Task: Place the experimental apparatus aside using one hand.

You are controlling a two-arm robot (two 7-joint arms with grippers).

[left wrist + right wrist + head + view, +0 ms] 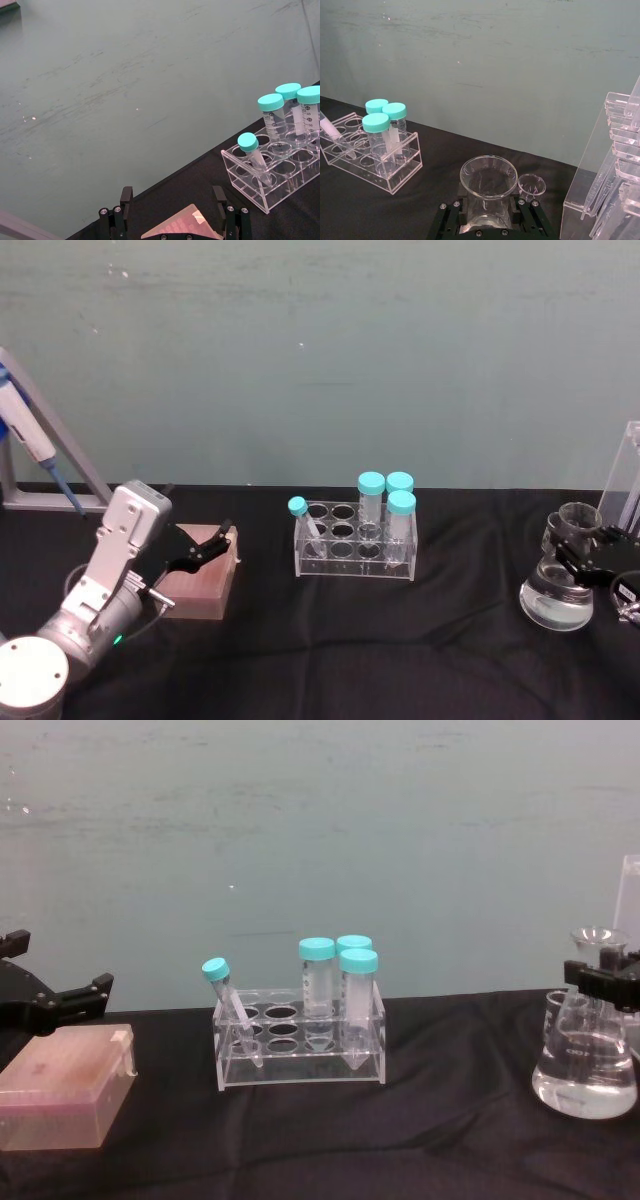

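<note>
Head view, nearest edge: left gripper [222, 537] at the left, black fingers spread apart, poised over a pink rectangular plastic box [200, 585] on the black tablecloth [400, 660].
Left wrist view: both black fingers [126, 197] wide apart, holding nothing, pink box corner between them below.
Right edge, near: right gripper [585, 562] clenched around the neck of the clear conical glass flask [556, 602], flask base resting on the cloth.
Right wrist view: black jaws pressed to either side of the flask neck, round flask mouth [488, 176] just above them.
Chest view: flask at the right edge, upright, black fingers [605, 982] at its neck.
Just beside flask: small clear glass beaker [531, 186], upright, on the far side of the flask.
Farther right: tall clear acrylic stand [607, 165] holding clear plastic pipettes [599, 185], near the flask and apart from it.
Table middle: clear acrylic tube rack [354, 542] with three upright teal-capped tubes [386, 502] and one smaller leaning teal-capped tube [304, 520].
Far left: blue and white pipettor [28, 440] on a grey sloping stand [60, 455].
Behind: grey-green wall [320, 350].
</note>
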